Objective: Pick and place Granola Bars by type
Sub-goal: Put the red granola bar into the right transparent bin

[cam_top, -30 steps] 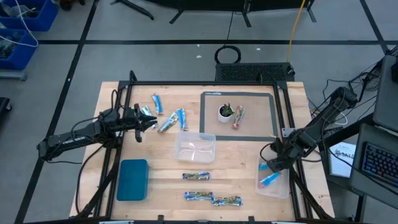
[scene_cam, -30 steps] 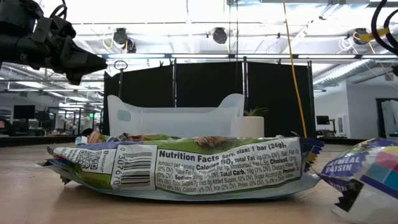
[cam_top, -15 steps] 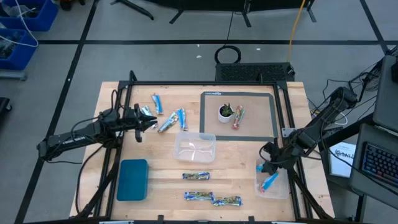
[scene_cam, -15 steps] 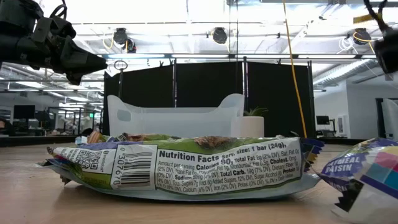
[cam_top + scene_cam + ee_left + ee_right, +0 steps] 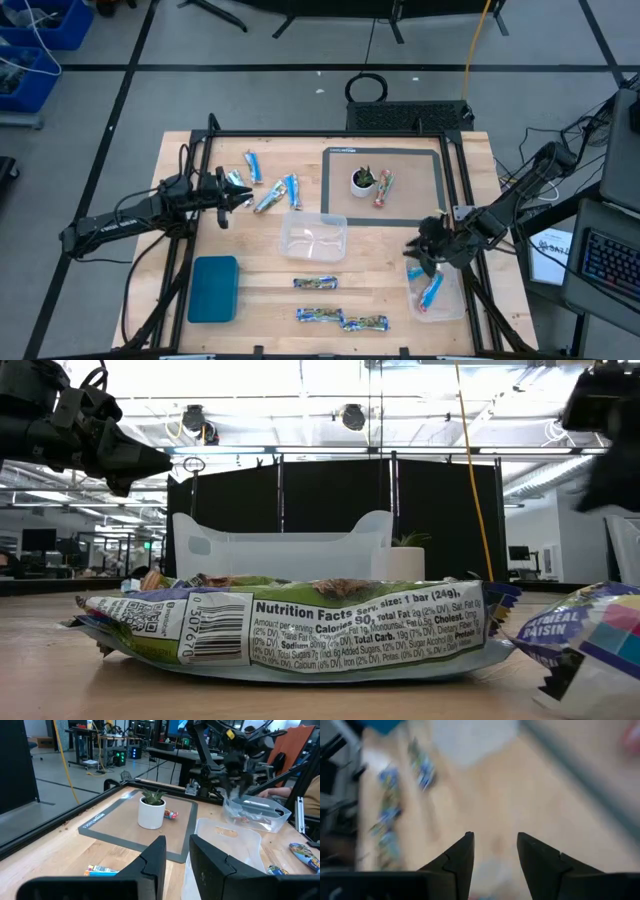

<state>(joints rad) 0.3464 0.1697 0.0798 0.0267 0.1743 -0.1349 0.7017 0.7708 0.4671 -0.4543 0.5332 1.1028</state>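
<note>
Blue and silvery granola bars [image 5: 268, 200] lie flat on the wood at far left, just past my left gripper [image 5: 247, 199], which hangs level above the table, open by a narrow gap with nothing in it [image 5: 176, 840]. A red bar [image 5: 383, 187] lies on the grey mat beside a white plant pot [image 5: 362, 180]. Three patterned bars [image 5: 320, 315] lie near the front edge. My right gripper [image 5: 415, 250] hovers open and slanting down beside the right clear tub [image 5: 445, 305], which holds two blue bars [image 5: 432, 292]. Its wrist view is blurred [image 5: 493, 836].
An empty clear tub [image 5: 313, 237] stands mid-table. A blue tray [image 5: 213, 288] lies at the front left. In the low view a patterned bar [image 5: 290, 625] fills the foreground. Bare wood lies between the middle tub and the right tub.
My right gripper has moved away from above the right tub, toward the table's middle and slightly up, and has rolled and tipped its wrist; it stays open. The left arm has kept still.
</note>
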